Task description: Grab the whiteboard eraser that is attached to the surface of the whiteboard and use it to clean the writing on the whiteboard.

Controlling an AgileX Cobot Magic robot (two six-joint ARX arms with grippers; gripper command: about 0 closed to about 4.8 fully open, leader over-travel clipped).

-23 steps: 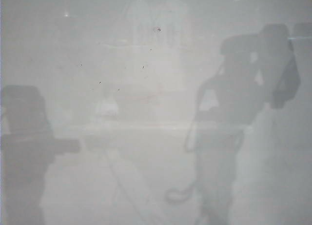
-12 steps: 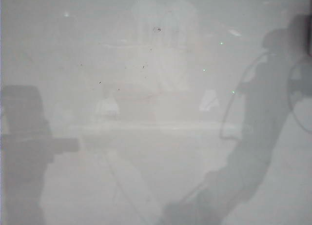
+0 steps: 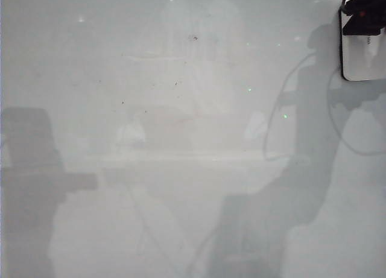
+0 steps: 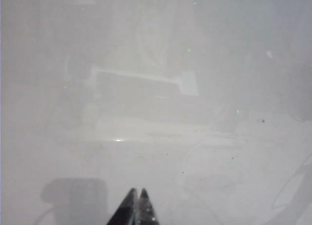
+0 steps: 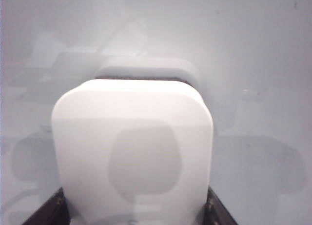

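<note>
Eraser status: we see the whiteboard eraser (image 5: 132, 149) gripped by the right gripper (image 5: 134, 208), its two dark fingers (image 5: 48, 213) pressed against either side of the white block, so the jaws stand at medium width, clamped on it. In the right wrist view the dark felt edge sits at the far end of the block, against the whiteboard (image 5: 253, 49), and a soft grey shadow patch lies on the block's face. In the exterior view the whiteboard eraser (image 3: 365, 55) is at the top right corner of the board, partly cut by the frame edge, with the right gripper (image 3: 363, 12) showing as a dark shape over its upper end. We get only dim grey reflections of the arms and a looping cable across the rest of the glossy whiteboard (image 3: 181, 217), plus a few tiny dark specks. We cannot make out the writing in any view; at most a faint reddish tinge near the board's middle, too washed out to call. The left gripper (image 4: 136, 205) hangs over a bare stretch of whiteboard (image 4: 219, 49), well apart from the eraser, its two dark fingertips pinched together with no visible gap and nothing between them.
</note>
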